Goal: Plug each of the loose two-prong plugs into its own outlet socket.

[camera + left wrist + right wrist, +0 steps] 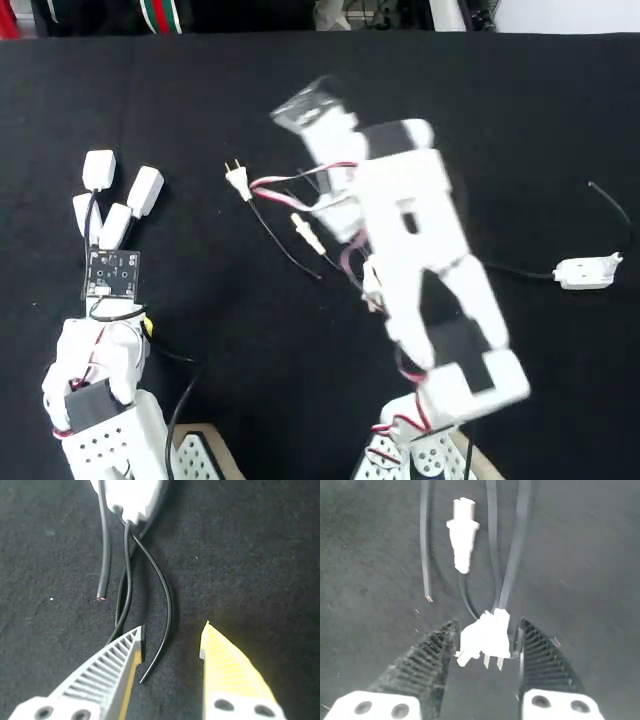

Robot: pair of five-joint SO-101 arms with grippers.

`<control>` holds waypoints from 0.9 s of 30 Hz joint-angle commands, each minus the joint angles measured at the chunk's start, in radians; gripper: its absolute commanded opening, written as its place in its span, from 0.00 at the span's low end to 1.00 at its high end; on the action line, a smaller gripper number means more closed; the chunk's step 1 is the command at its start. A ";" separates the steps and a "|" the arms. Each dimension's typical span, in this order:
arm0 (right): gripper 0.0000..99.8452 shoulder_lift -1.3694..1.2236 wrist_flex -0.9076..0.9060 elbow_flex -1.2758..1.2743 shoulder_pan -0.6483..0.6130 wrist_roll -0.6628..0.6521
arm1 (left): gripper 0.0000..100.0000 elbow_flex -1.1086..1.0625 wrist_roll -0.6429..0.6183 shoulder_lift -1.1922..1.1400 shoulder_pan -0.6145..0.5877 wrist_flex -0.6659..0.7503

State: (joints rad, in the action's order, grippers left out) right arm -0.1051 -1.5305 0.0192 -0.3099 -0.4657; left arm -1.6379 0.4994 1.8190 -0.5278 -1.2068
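Right wrist view: found right gripper [488, 621] released, jaws straddling a two-prong plug [487, 641]; second plug [462, 535] beyond. Judged light, hard, slick, on limp cord [510, 570]; best taken across the flat body. Left wrist view: found left gripper [172, 626] released over loose cables [170, 605], near a socket block [132, 497]. High view: noted another socket [588, 270] at right on black cloth table [520, 120], clutter [160, 12] past its far edge.
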 commanded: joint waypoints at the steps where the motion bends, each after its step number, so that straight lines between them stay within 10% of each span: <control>1: 0.18 -0.180 0.072 0.117 -0.071 0.011 | 0.19 0.005 0.008 0.003 -0.012 0.020; 19: 0.18 -0.651 0.144 0.432 -0.075 -0.018 | 0.19 -0.016 0.008 0.002 -0.012 0.052; 27: 0.02 -0.627 0.041 0.519 -0.072 -0.031 | 0.19 -0.016 0.008 0.002 -0.012 0.054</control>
State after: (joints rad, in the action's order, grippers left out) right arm -0.7587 -1.4262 0.4580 -0.3913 -0.4856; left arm -1.6579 0.4994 1.8190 -0.5278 -1.1745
